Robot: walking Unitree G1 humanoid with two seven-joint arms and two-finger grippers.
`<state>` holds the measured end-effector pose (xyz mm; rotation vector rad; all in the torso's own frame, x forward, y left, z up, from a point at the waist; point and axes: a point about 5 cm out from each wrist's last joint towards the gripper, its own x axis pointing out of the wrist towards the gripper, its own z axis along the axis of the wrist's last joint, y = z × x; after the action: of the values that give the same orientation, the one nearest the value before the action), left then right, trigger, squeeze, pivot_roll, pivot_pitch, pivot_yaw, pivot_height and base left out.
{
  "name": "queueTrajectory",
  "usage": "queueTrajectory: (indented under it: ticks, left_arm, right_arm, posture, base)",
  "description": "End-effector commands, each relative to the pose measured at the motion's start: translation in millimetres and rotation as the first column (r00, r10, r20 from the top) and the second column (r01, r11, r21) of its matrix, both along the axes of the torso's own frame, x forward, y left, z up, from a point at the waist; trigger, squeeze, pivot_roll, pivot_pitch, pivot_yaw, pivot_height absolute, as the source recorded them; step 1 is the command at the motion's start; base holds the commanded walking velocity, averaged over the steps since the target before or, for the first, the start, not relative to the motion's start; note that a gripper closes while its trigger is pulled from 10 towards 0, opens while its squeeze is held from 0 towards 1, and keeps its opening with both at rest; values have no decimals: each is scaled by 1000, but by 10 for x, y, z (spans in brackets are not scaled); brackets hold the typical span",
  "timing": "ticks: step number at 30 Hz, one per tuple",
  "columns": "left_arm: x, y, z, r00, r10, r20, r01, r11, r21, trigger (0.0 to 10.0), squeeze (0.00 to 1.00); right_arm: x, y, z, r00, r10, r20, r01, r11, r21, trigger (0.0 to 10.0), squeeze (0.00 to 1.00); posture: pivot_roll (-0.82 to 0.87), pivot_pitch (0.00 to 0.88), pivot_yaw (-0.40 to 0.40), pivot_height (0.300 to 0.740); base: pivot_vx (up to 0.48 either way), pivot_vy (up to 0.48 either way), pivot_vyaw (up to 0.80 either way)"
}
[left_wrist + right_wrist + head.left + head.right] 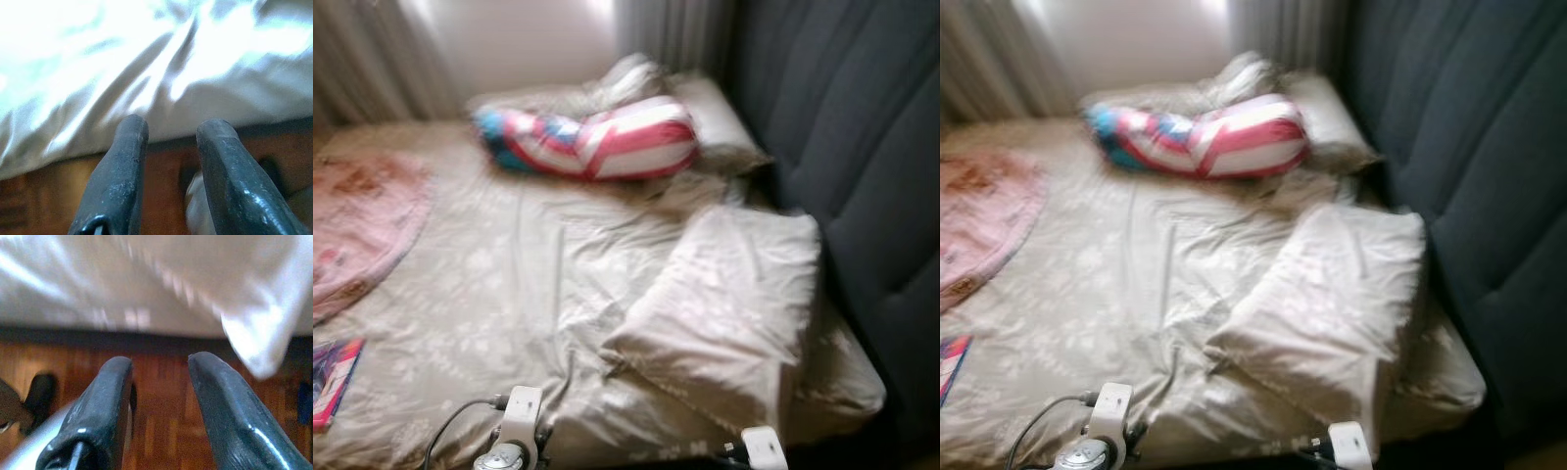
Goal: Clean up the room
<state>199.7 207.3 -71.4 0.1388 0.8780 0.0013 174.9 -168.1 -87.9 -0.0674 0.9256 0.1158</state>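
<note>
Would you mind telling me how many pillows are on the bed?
3: a striped pillow near the head, a beige pillow beside it against the dark headboard, and a patterned pillow at the bed's near side. Others may be hidden.

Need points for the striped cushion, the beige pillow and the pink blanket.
striped cushion [597, 142]: left eye view, middle of its pink-and-white body.
beige pillow [724, 304]: left eye view, centre of its top face.
pink blanket [357, 220]: left eye view, middle of the visible part.

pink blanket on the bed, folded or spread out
Spread out: the pink blanket lies flat in one layer on the bed sheet, reaching past the frame's left edge.
</note>
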Motion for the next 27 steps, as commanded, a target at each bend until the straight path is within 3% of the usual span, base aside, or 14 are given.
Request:
queueTrajectory:
  ticks: [1,3,27]
  left_arm:
    - [-49,-20,-35,1000,5,-30,-6,1000,-7,10000,0]
    - [-46,-21,-34,1000,5,-30,-5,1000,-7,10000,0]
    - [-49,-28,-38,999,-9,-37,9,1000,-2,10000,0]
  right_arm:
    - [-91,15,-42,1000,5,-27,-5,1000,5,10000,0]
    - [-88,17,-40,1000,6,-25,-5,1000,8,10000,0]
    - [-79,18,-30,1000,9,-8,-8,1000,18,10000,0]
  posture:
    - [-83,0,-2,740]
    - [-80,0,-3,740]
    - [-82,0,-5,740]
  base:
    - [0,0,-744]
    - [0,0,-744]
    - [0,-33,0]
